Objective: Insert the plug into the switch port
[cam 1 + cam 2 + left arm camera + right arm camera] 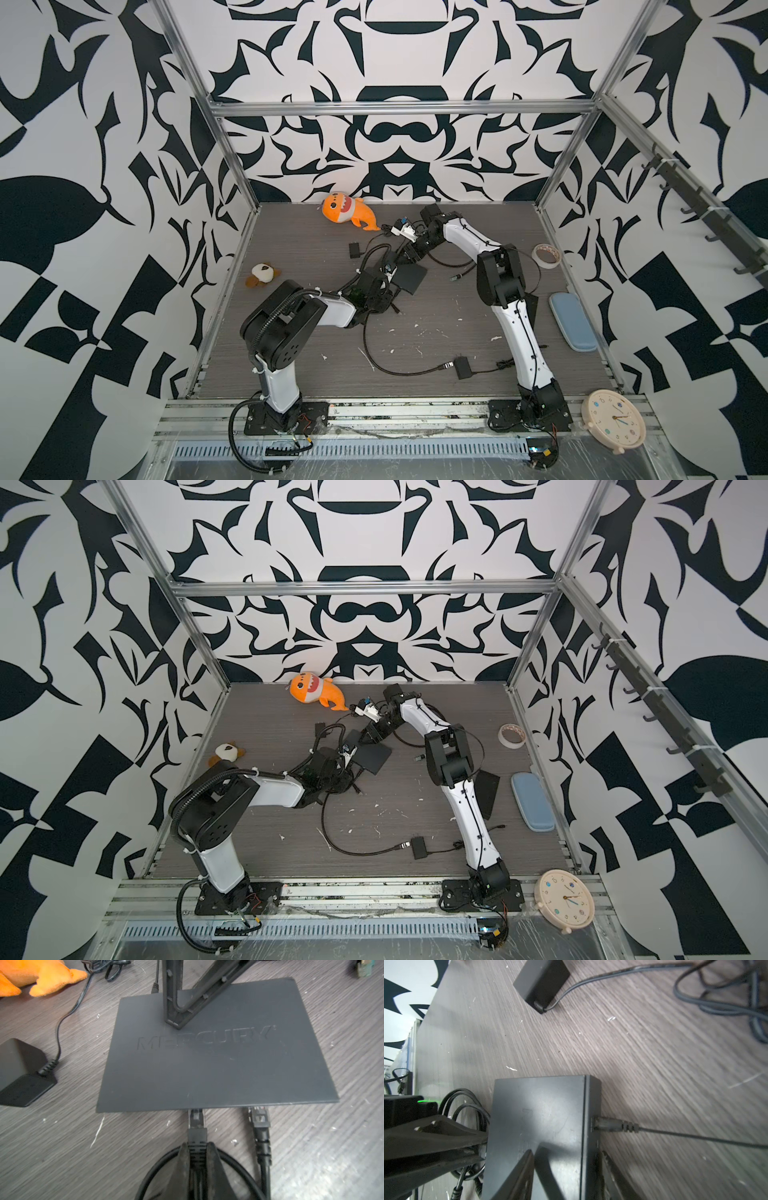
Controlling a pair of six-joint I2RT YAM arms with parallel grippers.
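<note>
Black on black. With the left tool (197, 1148), clamps narrow on the plug (196, 1120) by its boot, nose tucked under the front edge of the switch (207, 1068), mid-desk. Looks entered but, judging by the exposed body, not fully home; leaves a short straight push. With the right tool (568, 1153), straddles the switch's rear edge, jaws partly apart; cannot tell whether gripping or bracing. Little room toward the second plug (258, 1120) just beside; open desk (62, 1147) toward the power brick (20, 1072).
</note>
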